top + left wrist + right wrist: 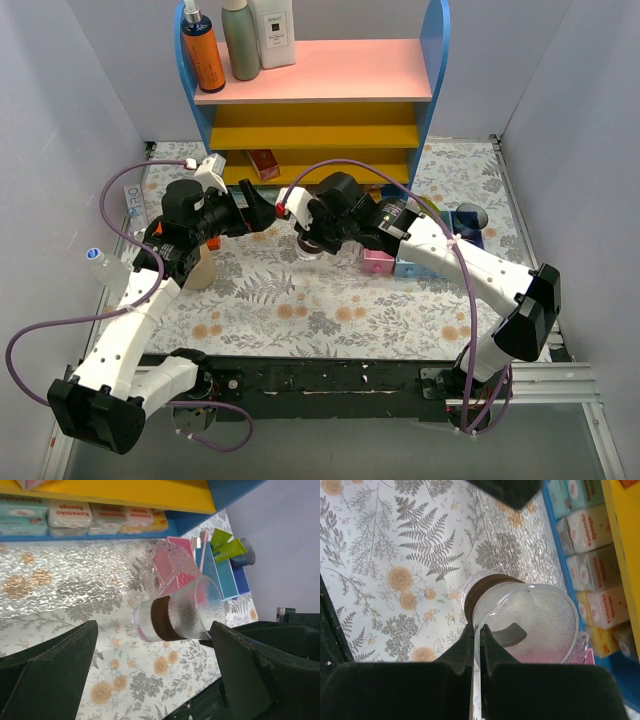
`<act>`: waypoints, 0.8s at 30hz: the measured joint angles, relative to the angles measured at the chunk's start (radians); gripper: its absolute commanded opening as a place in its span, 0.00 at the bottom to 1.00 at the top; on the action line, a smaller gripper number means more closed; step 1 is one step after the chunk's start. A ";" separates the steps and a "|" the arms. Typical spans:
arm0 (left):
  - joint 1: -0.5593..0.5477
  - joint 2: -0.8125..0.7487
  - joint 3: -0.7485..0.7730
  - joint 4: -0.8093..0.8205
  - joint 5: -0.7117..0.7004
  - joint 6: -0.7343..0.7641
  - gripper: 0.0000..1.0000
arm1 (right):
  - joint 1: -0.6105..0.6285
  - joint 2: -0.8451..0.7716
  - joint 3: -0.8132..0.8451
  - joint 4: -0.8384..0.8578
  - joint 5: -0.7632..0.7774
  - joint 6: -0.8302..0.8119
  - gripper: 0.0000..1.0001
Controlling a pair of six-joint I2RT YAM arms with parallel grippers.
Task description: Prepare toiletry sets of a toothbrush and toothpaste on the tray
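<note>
My right gripper (pixel 303 238) (pixel 476 636) is shut on the rim of a see-through cup with a dark brown band (pixel 520 615) (pixel 175 617) (pixel 313 247). It holds the cup tilted over the flowered mat beside the clear textured tray (pixel 75 580) (pixel 517 545). My left gripper (pixel 262 212) (pixel 154 630) is open and empty, its fingers wide on either side of the cup without touching it. A toothbrush (pixel 202 547) stands by the pink bin (pixel 175 572). Green toothpaste tubes (pixel 227 547) stick out of the blue bin (pixel 222 575).
The shelf unit (pixel 320 95) stands at the back with an orange bottle (pixel 203 50) on top and boxed soaps (pixel 70 515) underneath. Pink (pixel 378 262) and blue (pixel 410 264) bins sit right of the cup. A tan object (pixel 200 268) stands by the left arm.
</note>
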State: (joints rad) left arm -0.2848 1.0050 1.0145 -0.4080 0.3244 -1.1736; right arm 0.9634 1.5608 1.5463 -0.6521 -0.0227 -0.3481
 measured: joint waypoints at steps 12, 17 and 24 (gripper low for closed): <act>0.000 0.032 -0.016 0.033 0.154 -0.077 0.89 | 0.040 0.046 0.000 0.057 -0.046 -0.079 0.01; 0.000 0.083 -0.025 0.035 0.166 -0.074 0.82 | 0.051 0.058 0.000 0.060 -0.055 -0.099 0.01; -0.001 0.140 -0.026 0.035 0.166 -0.053 0.78 | 0.075 0.060 0.000 0.078 -0.064 -0.126 0.01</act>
State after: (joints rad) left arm -0.2859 1.1450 0.9890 -0.3729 0.4904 -1.2270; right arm 1.0382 1.6211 1.5467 -0.5743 -0.0864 -0.4740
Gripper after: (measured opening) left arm 0.814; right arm 0.045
